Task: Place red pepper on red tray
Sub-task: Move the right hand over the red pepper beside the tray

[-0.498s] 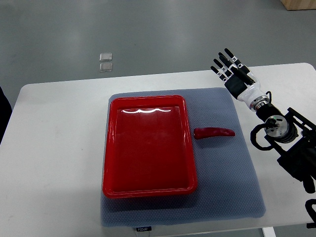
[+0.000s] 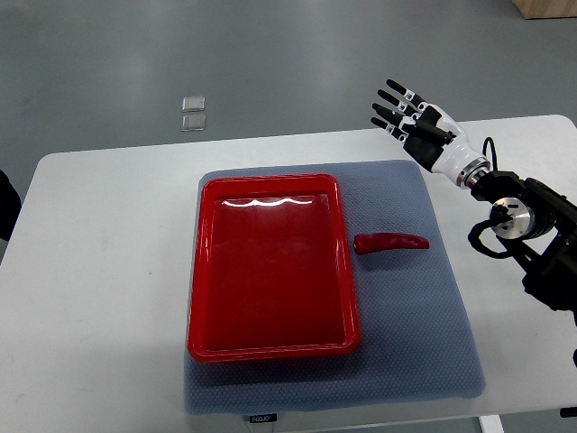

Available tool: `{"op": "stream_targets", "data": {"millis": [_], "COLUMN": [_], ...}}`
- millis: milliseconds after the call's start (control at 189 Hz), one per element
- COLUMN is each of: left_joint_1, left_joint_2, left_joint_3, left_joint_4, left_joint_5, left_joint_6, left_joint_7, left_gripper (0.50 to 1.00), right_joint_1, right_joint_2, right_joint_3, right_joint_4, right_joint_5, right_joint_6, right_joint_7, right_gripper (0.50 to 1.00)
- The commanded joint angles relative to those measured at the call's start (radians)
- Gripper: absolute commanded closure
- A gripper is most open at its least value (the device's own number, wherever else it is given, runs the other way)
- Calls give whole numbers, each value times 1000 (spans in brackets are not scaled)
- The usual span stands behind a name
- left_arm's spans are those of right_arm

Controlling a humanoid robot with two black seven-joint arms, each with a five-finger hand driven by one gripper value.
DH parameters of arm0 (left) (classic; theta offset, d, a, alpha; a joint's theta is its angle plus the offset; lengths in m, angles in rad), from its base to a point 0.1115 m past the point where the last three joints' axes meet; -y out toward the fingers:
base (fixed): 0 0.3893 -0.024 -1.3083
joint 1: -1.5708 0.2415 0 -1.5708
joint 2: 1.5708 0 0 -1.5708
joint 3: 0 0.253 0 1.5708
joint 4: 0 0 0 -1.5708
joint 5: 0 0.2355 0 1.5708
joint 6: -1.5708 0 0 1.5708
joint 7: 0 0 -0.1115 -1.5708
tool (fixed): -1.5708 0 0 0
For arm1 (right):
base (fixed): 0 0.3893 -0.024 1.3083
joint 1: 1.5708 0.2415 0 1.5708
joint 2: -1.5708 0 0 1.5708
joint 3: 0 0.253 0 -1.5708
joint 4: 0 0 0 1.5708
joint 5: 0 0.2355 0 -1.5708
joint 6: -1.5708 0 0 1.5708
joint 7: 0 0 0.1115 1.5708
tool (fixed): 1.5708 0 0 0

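A red pepper lies on the grey mat, just right of the red tray, almost touching its rim. The tray holds nothing. My right hand is above the table's far edge, up and right of the pepper, well apart from it. Its fingers are spread straight and hold nothing. The right arm comes in from the right edge. The left arm does not show.
The white table carries the mat. Two small clear squares lie on the grey floor beyond the table. A dark object shows at the left edge.
My right hand has shifted slightly left and farther out over the far edge of the table. The pepper and tray have not moved.
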Motion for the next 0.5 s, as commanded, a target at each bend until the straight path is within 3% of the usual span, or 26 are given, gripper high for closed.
{"op": "stream_targets", "data": {"millis": [0, 42, 48, 201, 493], "left_joint_1": [-1, -1, -1, -3, -5], "left_joint_2": [0, 0, 0, 0, 0], "left_joint_3": [0, 0, 0, 0, 1], "left_joint_4": [0, 0, 0, 0, -8], "left_joint_5": [0, 0, 0, 1, 1], "left_joint_6": [-1, 0, -1, -1, -1], "left_joint_7": [1, 1, 1, 1, 2], "left_gripper": [500, 500, 500, 500, 500], "right_joint_1": [55, 61, 78, 104, 45], "right_joint_2": [-77, -89, -144, -301, -336], "right_joint_3": [-79, -89, -133, -290, -336], "right_joint_4": [41, 53, 109, 344, 383], "right_joint_5": [-275, -311, -460, -845, -879], "right_joint_6": [41, 42, 53, 67, -42], "right_joint_7": [0, 0, 0, 0, 1], "right_gripper": [589, 589, 589, 591, 593]}}
